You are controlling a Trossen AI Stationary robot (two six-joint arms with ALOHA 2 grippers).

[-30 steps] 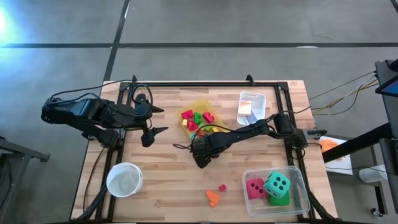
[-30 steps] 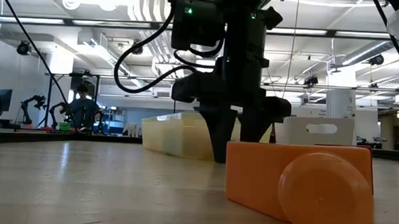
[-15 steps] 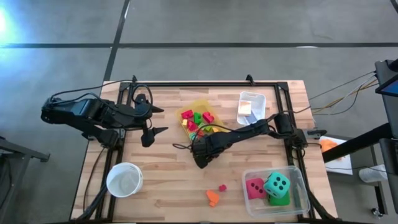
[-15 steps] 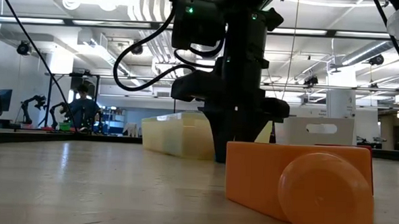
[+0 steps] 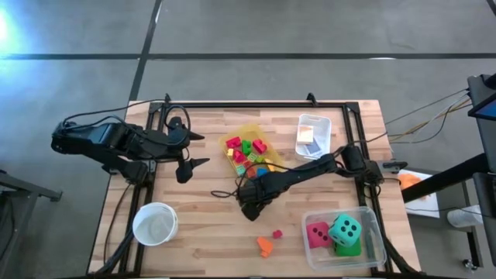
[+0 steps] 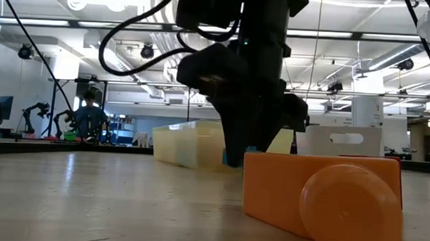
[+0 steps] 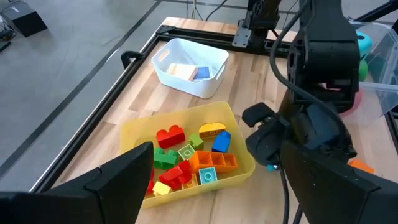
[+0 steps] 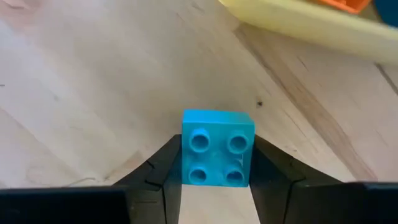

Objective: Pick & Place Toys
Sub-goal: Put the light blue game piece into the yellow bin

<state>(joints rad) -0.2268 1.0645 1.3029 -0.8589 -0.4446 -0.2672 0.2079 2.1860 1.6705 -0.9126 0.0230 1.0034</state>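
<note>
Nearest to the low camera I see an orange block (image 6: 320, 201) on the table (image 5: 209, 225); in the high view it lies at the near edge (image 5: 266, 246), with a small red block (image 5: 277, 233) just beside it. To the near right, a clear bin (image 5: 373, 225) holds three dice: pink-red (image 5: 318, 234), teal (image 5: 344, 228) and green (image 5: 349, 247). To the near left stands a round white bowl (image 5: 155, 223).

At mid-table, I have the right gripper (image 8: 216, 177) clamped on a blue block (image 8: 217, 148). The right wrist view shows the two dark fingers (image 8: 160, 171) pressed against opposite sides of this block, studs facing the camera, above bare wood. In the high view the right gripper (image 5: 252, 203) sits just near of the yellow bin (image 5: 246, 132); I cannot make out the blue block there.

The yellow bin, just beyond the right gripper, holds red, green, orange, yellow and blue blocks (image 7: 193, 158). Further right and far, a white bin (image 5: 314, 133) holds a few pieces I cannot identify.

The left gripper (image 5: 188, 149) waits at the far left of the table, well apart from the toys. Its jaws stand wide apart and hold nothing.

Beyond the table, the low view shows a person (image 6: 90, 115) seated in the room.
</note>
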